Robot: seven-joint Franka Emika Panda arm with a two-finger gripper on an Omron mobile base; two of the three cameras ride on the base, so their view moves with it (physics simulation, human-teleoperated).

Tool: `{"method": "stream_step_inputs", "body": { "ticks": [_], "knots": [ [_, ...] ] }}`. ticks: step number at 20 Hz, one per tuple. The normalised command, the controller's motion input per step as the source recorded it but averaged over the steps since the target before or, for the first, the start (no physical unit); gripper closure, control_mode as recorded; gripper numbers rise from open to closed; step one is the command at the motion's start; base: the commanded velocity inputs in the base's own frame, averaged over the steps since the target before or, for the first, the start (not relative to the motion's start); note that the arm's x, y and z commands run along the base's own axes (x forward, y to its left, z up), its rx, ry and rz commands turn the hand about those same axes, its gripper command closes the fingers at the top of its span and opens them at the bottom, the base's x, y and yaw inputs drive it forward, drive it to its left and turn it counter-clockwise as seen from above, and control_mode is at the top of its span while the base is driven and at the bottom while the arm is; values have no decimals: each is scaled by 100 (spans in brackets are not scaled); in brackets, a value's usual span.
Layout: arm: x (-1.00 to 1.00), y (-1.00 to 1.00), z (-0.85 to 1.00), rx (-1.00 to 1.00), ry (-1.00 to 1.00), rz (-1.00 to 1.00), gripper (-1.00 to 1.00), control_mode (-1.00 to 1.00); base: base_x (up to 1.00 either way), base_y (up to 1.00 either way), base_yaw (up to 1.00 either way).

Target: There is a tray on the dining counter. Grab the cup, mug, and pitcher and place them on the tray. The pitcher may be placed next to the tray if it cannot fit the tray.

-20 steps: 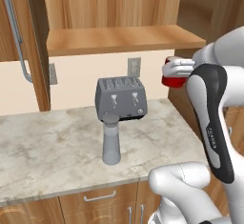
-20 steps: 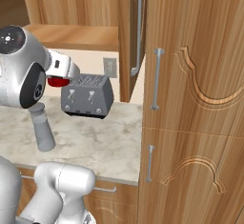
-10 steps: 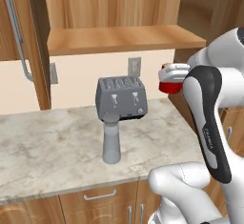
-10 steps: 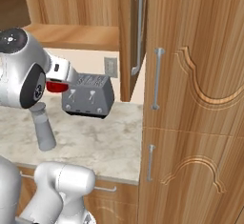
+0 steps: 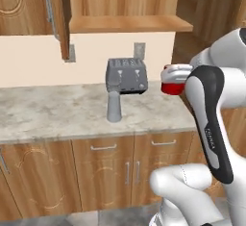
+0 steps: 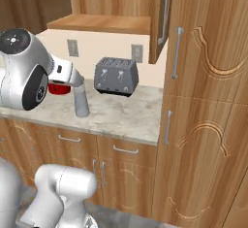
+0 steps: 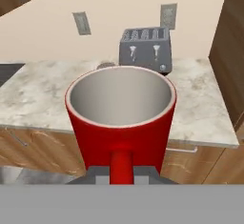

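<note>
My gripper (image 7: 122, 173) is shut on the handle of the red mug (image 7: 121, 123), which stays upright and empty. It hangs in the air in front of the marble worktop, with the mug (image 5: 172, 86) short of the worktop's right end and to the right of the pitcher. The grey pitcher (image 5: 114, 107) stands on the worktop just in front of the toaster. From the right base camera the mug (image 6: 59, 88) sits left of the pitcher (image 6: 81, 101), partly behind my arm. The tray, the dining counter and the cup are out of view.
A boxy grey toaster (image 5: 126, 76) stands against the back wall on the marble worktop (image 5: 48, 109). Above it hang a wooden shelf (image 5: 125, 24) and an open cabinet door (image 5: 60, 23). A tall wooden cabinet (image 6: 208, 101) bounds the worktop's right end.
Both base views have shifted: the worktop, toaster and pitcher now look smaller and farther off, with the drawers below showing. The mug stays in my gripper.
</note>
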Motion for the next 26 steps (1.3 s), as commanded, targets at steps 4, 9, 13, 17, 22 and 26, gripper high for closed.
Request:
{"method": "stream_step_inputs", "body": {
  "ticks": [4,9,13,17,22,26],
  "knots": [
    [0,0,0,0,0,0,100,100,-85,-2,79],
    [0,0,0,0,0,0,100,100,-54,0,100],
    [0,0,0,0,0,0,100,100,-37,0,100],
    [0,0,0,0,0,0,100,100,-7,0,94],
    [0,0,0,0,0,0,100,100,1,-7,86],
    [0,0,0,0,0,0,100,100,15,-9,78]
  ]
}}
